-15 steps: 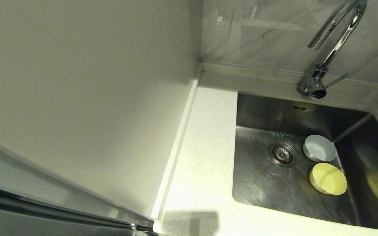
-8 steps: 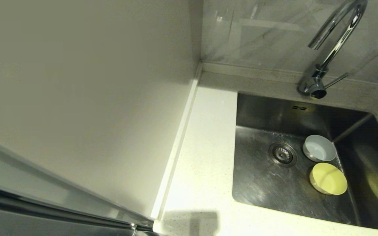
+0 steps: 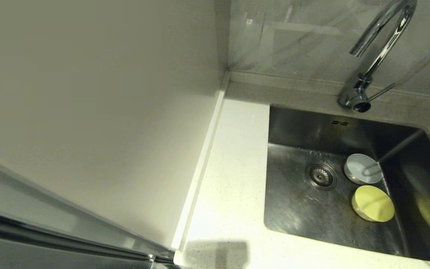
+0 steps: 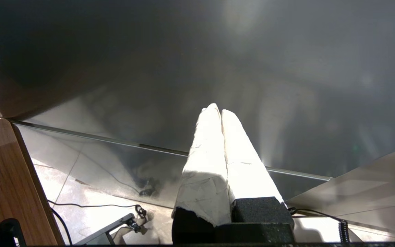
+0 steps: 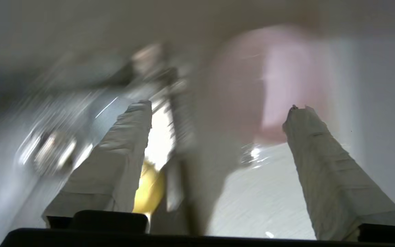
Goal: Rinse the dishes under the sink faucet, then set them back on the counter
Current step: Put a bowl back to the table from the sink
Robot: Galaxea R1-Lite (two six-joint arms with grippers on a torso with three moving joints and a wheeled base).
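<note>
In the right wrist view the right gripper has its two white-wrapped fingers spread wide, with nothing between them. The pale pink bowl shows as a smeared shape just beyond the fingertips, nearer one finger than the other; whether it touches either cannot be told. It appears to stand on the pale worktop beside the sink. A patch of the yellow-green bowl shows next to the other finger.

The left gripper hangs away from the sink, its white-wrapped fingers pressed together and holding nothing.

From the head view, the sink holds two bowls. The pale blue-grey bowl sits upright next to the drain strainer, toward the basin's right wall. The yellow-green bowl stands just in front of it, upright. The sink faucet arches over the basin's back edge.
</note>
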